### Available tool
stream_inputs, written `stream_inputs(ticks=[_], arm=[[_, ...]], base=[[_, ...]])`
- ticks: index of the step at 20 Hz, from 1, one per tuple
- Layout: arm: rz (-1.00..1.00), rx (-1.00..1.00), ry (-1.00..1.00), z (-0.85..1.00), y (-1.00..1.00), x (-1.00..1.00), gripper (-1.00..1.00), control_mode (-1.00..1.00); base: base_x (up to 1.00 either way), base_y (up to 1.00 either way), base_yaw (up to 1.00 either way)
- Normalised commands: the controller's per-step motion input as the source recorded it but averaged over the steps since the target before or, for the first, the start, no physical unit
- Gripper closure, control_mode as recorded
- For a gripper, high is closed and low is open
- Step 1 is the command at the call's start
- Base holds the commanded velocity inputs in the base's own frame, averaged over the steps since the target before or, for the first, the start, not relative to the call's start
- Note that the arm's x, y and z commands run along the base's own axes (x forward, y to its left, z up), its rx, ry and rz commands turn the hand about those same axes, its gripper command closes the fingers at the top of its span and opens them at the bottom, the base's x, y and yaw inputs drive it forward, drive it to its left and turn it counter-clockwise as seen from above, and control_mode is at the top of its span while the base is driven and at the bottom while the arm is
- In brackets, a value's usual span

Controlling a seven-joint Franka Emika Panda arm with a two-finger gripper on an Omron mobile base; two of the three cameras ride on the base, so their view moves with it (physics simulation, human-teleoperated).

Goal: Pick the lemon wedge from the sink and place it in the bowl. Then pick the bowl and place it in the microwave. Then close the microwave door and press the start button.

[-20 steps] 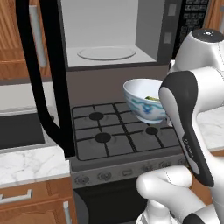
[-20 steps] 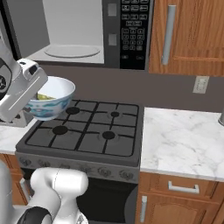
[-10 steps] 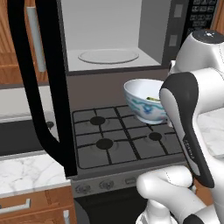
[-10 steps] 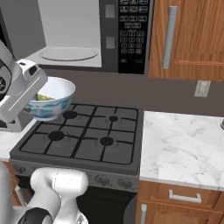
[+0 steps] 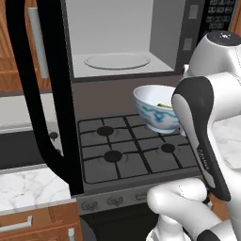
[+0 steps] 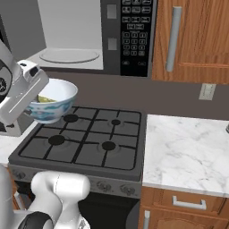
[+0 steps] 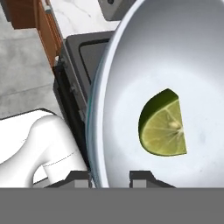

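Midway through the job, the claw [image 7: 110, 176] pinches the near rim of the bowl [image 5: 157, 109], one dark tip outside the wall and one inside, and carries it in the air above the black gas stove [image 6: 85, 141]. The lemon wedge [image 7: 163, 126] lies cut side up on the bowl's pale bottom, so the first step looks finished: the fruit is out of the sink [image 5: 21, 148], whose dark basin sits off to the left past the stove. The second step is under way. The bowl hangs below and in front of the microwave [image 6: 125, 36], apart from the round glass plate [image 5: 116, 60] that waits bare inside the light grey cavity. The microwave door [image 5: 42, 94] stands swung wide on its left hinge, its black frame crossing the left base view from top to counter [image 5: 28, 190] level. Still to do, on this evidence: lift the bowl onto the plate, let go, swing the door shut, and press the start button on the keypad strip [image 6: 137, 33] at the oven's right.
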Motion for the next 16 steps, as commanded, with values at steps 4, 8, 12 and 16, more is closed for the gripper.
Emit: stream_inputs(ticks=[4, 8, 12, 16], arm=[[0.03, 0.0, -0.14, 0.46, 0.0, 0.19, 1.0, -1.0], [0.12, 0.0, -0.23, 0.9, 0.0, 0.52, 1.0, -1.0], [0.15, 0.0, -0.14, 0.58, 0.01, 0.8, 1.0, -1.0], [0.11, 0.0, -0.08, 0.38, 0.18, 0.74, 1.0, -1.0]], base=[[0.0, 0.0, 0.0], [0.0, 0.0, 0.0], [0.0, 0.0, 0.0], [0.0, 0.0, 0.0]])
